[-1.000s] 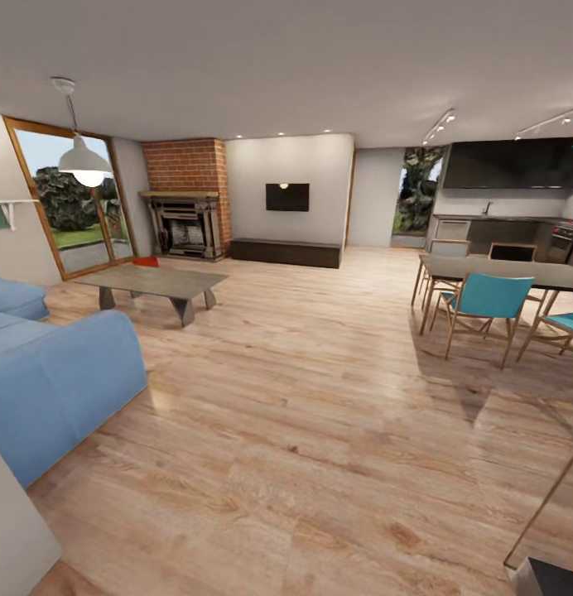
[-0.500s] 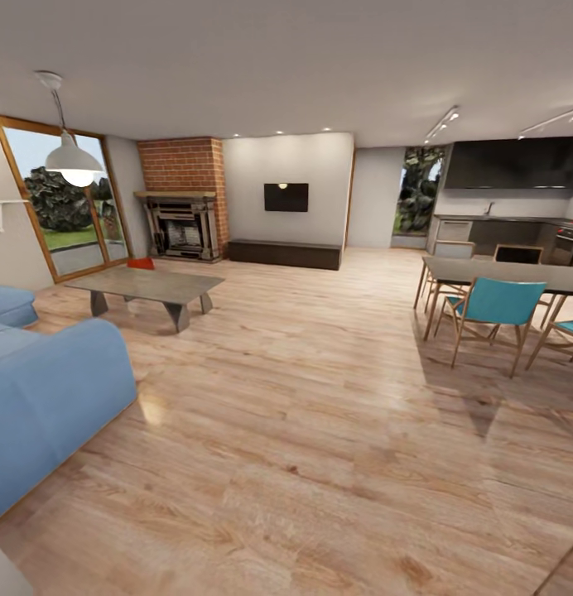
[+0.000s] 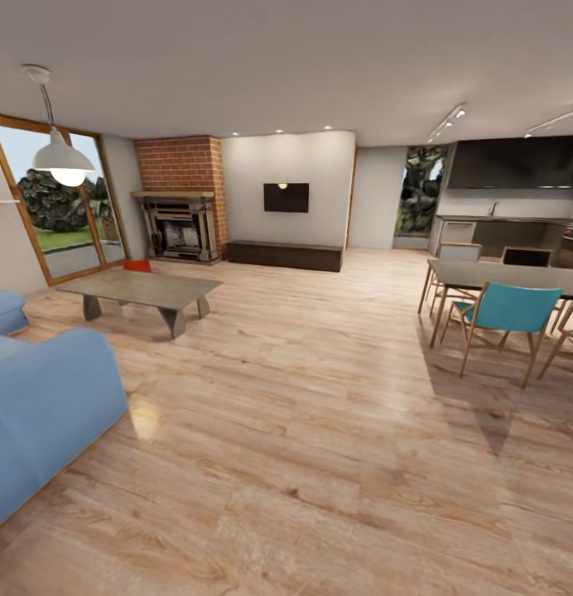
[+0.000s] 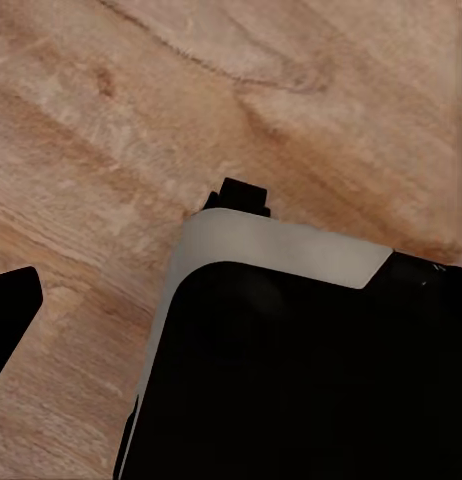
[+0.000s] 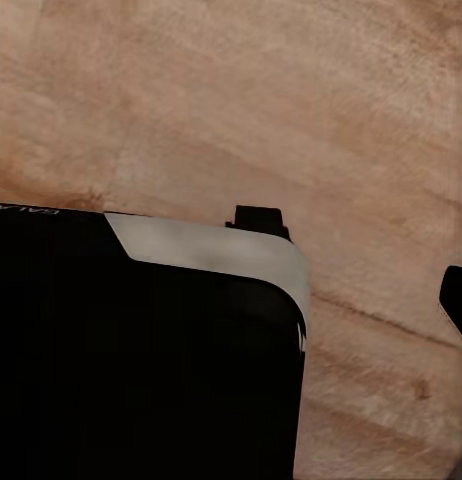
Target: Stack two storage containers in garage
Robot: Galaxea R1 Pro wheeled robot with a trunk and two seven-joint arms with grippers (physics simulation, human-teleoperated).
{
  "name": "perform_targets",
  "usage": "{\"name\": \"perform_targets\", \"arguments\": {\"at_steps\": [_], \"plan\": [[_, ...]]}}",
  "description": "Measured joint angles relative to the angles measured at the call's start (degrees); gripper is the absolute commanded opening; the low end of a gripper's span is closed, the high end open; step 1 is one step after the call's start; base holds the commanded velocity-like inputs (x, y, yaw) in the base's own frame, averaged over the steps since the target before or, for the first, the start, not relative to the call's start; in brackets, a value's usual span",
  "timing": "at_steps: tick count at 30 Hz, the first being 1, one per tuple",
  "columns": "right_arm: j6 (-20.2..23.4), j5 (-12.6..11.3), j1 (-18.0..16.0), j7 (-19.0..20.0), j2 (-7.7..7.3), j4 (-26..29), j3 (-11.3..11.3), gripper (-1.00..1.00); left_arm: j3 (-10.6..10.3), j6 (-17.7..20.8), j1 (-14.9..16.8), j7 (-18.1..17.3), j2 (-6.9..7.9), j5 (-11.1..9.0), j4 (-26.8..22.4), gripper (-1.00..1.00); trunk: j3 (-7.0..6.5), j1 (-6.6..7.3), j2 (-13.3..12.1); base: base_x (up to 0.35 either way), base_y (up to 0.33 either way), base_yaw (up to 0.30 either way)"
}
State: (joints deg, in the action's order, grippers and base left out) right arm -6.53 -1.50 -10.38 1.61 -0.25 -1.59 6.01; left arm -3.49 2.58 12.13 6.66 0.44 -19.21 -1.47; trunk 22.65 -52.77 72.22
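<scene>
I am in the living room, on its light wood plank floor (image 3: 320,430). One red-orange storage container (image 3: 137,265) shows as a small patch on the floor behind the far end of the coffee table (image 3: 142,288), near the brick fireplace (image 3: 180,199). It is far ahead on the left, well out of reach. A black fingertip (image 4: 13,315) of my left gripper sits at the picture's edge over bare planks. A black fingertip (image 5: 457,300) of my right gripper does the same. Nothing is between either gripper's fingers. My own dark body fills much of both wrist views.
A blue sofa (image 3: 46,406) stands close on the left. A dining table (image 3: 510,277) with teal chairs (image 3: 506,310) is on the right, and the kitchen counter (image 3: 502,232) lies behind it. A wide strip of wood floor runs between them toward the TV wall (image 3: 286,199).
The whole head view has shifted: the camera has rolled forward and a little right. The sofa now sits lower and farther left, and the dining set has slid right.
</scene>
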Motion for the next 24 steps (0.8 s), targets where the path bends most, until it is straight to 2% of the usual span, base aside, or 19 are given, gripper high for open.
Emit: {"name": "perform_targets", "arguments": {"at_steps": [8,24], "plan": [[0.0,0.0,0.0,0.0,0.0,0.0,-0.08,1.0,0.0,2.11,0.01,-0.03,0.0,0.01,0.02,1.0,0.0,0.0,0.0,0.325,0.0,0.0],[0.0,0.0,0.0,0.0,0.0,0.0,-0.09,1.0,0.0,2.41,0.01,-0.05,0.0,-0.06,0.04,1.0,0.0,0.0,0.0,0.325,0.0,0.0]]}}
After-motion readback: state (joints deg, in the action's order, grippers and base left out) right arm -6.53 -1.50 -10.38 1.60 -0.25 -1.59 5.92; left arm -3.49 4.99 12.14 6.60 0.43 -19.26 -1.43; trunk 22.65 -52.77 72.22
